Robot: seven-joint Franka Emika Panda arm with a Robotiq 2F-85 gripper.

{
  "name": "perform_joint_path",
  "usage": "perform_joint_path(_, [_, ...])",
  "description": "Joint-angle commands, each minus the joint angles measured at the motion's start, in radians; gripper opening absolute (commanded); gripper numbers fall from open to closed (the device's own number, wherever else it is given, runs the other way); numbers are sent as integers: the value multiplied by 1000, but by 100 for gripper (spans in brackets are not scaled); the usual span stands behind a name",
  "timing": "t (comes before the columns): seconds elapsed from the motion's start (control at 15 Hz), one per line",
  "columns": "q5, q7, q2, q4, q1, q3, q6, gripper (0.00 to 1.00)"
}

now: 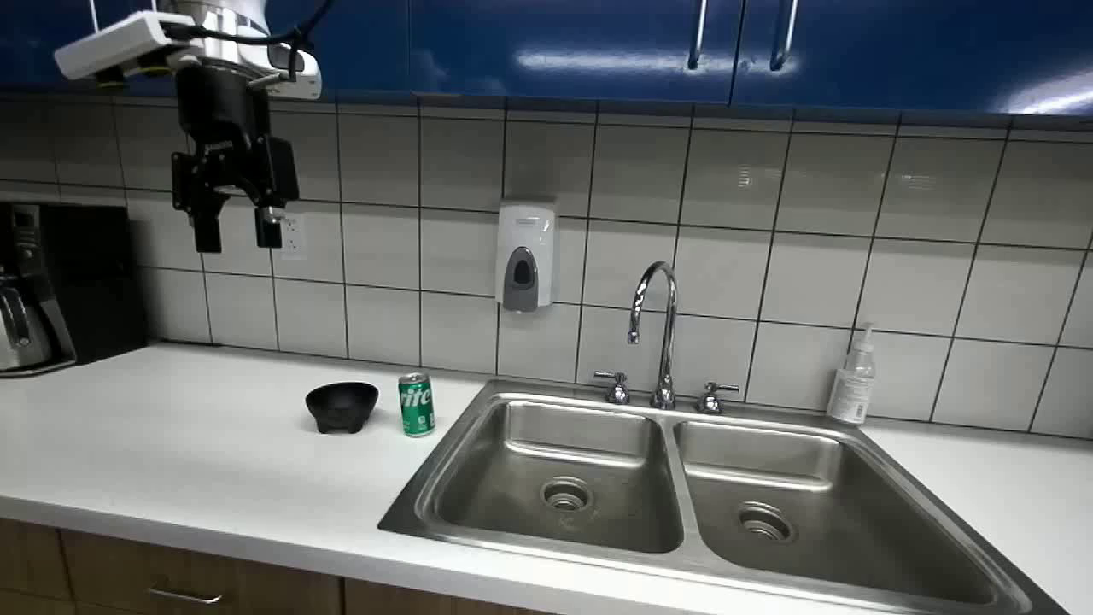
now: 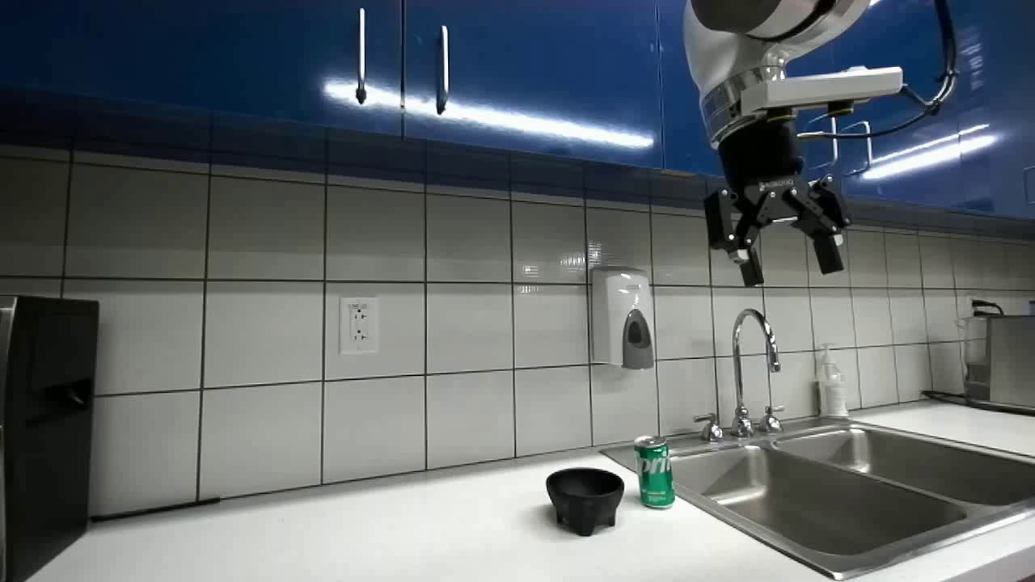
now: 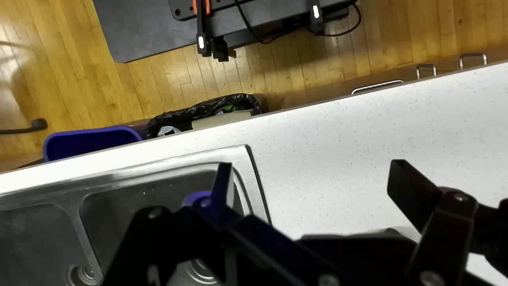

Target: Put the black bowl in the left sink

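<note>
The small black bowl stands upright on its short feet on the white counter; it also shows in an exterior view, with its inside visible. I cannot make it out clearly in the wrist view. The left sink, a steel basin with a round drain, is the basin nearer the bowl, also in an exterior view and partly in the wrist view. My gripper is open and empty, high above the counter and apart from the bowl, in both exterior views and the wrist view.
A green soda can stands between the bowl and the sink. The faucet rises behind the basins, centred at the divider between them. A soap dispenser is on the wall. A coffee maker and blue cabinets flank the space.
</note>
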Motion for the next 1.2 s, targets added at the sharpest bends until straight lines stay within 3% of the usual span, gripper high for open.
perform_joint_path(0.0, [-3, 3, 1, 2, 8, -7, -2, 100])
perform_joint_path(0.6, [-3, 3, 1, 2, 8, -7, -2, 100])
perform_joint_path(1.13, [-43, -134, 69, -29, 74, 8, 58, 100])
